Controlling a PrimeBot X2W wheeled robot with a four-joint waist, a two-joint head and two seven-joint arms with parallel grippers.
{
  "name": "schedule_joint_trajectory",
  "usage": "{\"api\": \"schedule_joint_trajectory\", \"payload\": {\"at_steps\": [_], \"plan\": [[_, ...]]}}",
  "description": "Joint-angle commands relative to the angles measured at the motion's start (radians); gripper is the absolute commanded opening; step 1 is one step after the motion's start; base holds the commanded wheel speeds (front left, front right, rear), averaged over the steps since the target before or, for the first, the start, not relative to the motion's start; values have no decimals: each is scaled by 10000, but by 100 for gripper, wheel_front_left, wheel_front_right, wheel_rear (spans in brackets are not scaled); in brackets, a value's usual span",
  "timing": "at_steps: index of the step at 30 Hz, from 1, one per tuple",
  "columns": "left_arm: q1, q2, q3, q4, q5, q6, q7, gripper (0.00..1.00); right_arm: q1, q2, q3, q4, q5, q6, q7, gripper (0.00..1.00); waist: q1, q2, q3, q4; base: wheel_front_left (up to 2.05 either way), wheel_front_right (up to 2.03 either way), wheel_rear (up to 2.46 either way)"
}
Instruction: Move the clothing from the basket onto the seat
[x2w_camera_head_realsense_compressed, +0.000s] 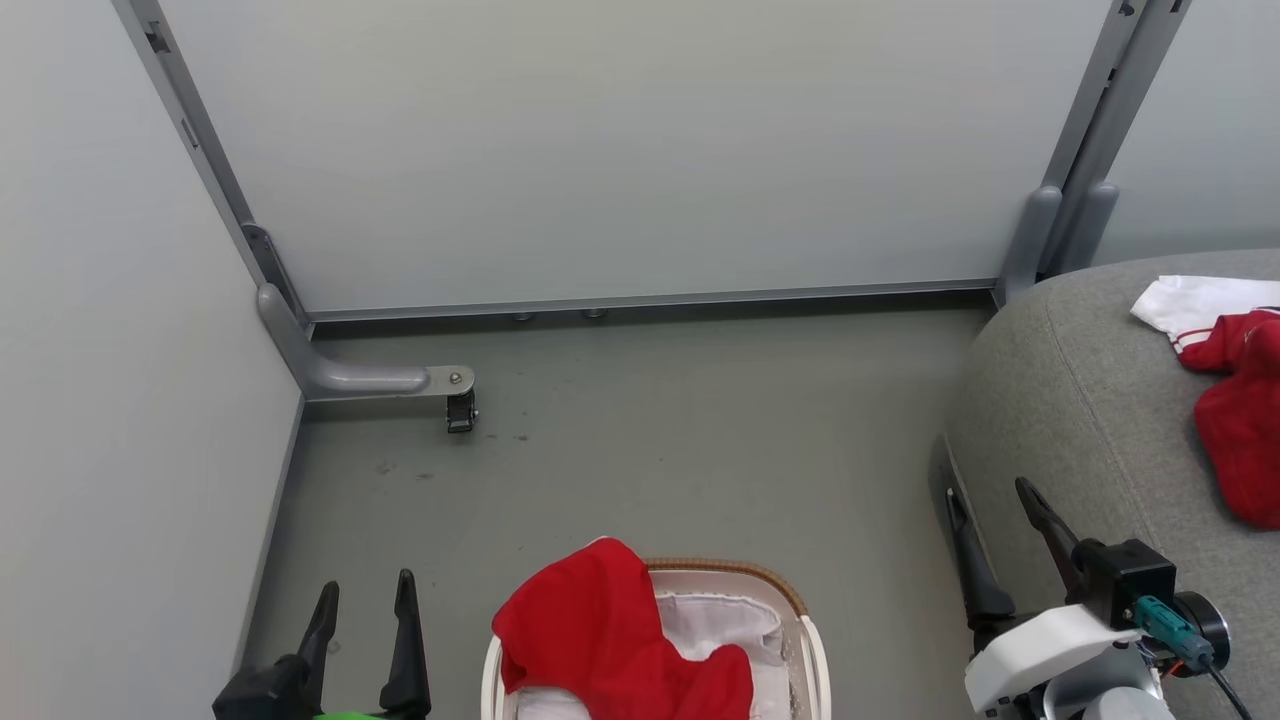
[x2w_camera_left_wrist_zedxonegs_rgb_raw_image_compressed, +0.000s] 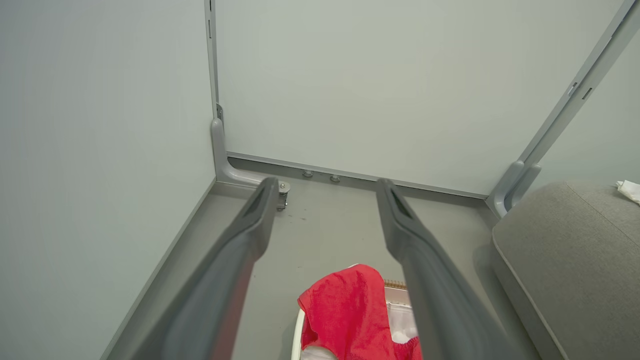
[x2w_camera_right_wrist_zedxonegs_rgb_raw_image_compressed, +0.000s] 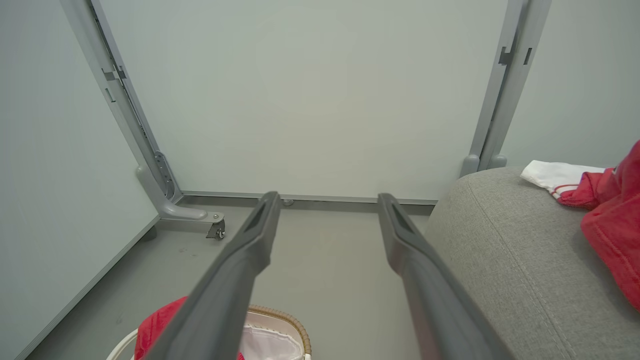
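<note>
Our left tool (x2w_camera_head_realsense_compressed: 367, 586) and right tool (x2w_camera_head_realsense_compressed: 986, 491) hang low, fingers apart, holding nothing. Grey floor (x2w_camera_head_realsense_compressed: 650, 450) runs to pale wall panels (x2w_camera_head_realsense_compressed: 600, 150). Red clothing (x2w_camera_head_realsense_compressed: 610, 630) slumps over the basket (x2w_camera_head_realsense_compressed: 815, 650) and its far-left rim, crumpled, with no clear long axis. We spot another red piece (x2w_camera_head_realsense_compressed: 1240, 430) on the seat (x2w_camera_head_realsense_compressed: 1080, 400) at right.

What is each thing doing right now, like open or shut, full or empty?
Left gripper: open, holding nothing.
Right gripper: open, holding nothing.
Basket: upright, not empty.
Red garment in basket: crumpled, draped over the rim.
Seat: has clothing lying on it.
Red garment on seat: crumpled, touching a white piece.
</note>
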Motion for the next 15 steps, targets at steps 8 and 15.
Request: {"api": "schedule_joint_trajectory", "payload": {"at_steps": [8,15], "plan": [[-34,-85,131,167,217,-175,2,100,92,-33,-76,134,100,-14,-43,100,1,0,12,-31,0,0,0],[-67,-130,206,240,276,-286,2,100,1,-32,-31,206,183,-14,-43,100,1,0,47,-54,0,0,0]]}}
